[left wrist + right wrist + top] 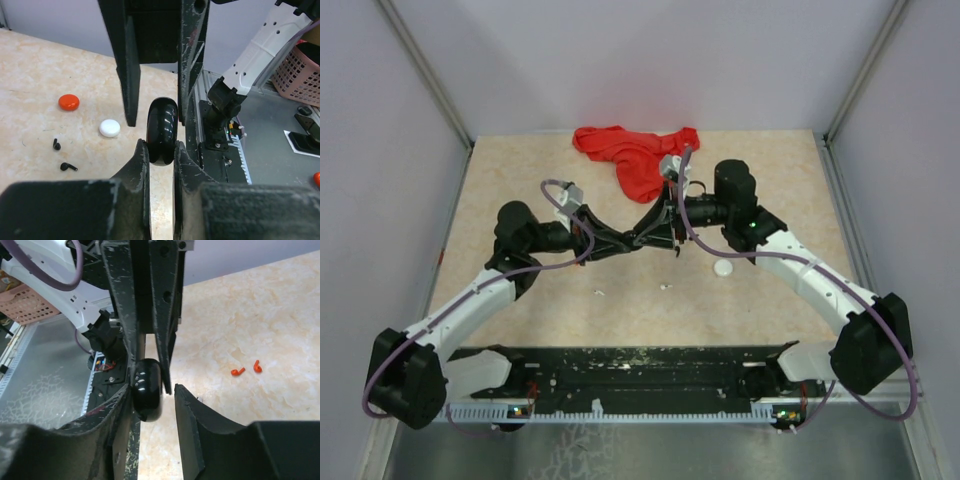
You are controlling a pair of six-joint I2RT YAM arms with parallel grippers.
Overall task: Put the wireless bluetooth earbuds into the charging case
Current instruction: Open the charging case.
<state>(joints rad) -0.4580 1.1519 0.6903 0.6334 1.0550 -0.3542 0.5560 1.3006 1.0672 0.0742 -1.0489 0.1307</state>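
Observation:
My two grippers meet above the middle of the table. The left gripper [161, 150] [626, 245] is shut on a glossy black charging case [162, 131], held on edge. The right gripper [153, 388] [672, 230] stands open around the same black case [147, 387]: the case rests against one finger, with a clear gap to the other. Two black earbuds [57, 145] [68, 167] lie on the table. A pair of red earbuds [237, 371] [257, 366] shows in the right wrist view. Small white specks [599, 293] [666, 287] may be white earbuds.
A white round case [109, 128] [723, 267] and a red round case [68, 102] lie on the beige table. A red cloth [635, 155] sits at the back. A pink basket [300, 70] stands beyond the near edge, past the black arm-mount rail [640, 375].

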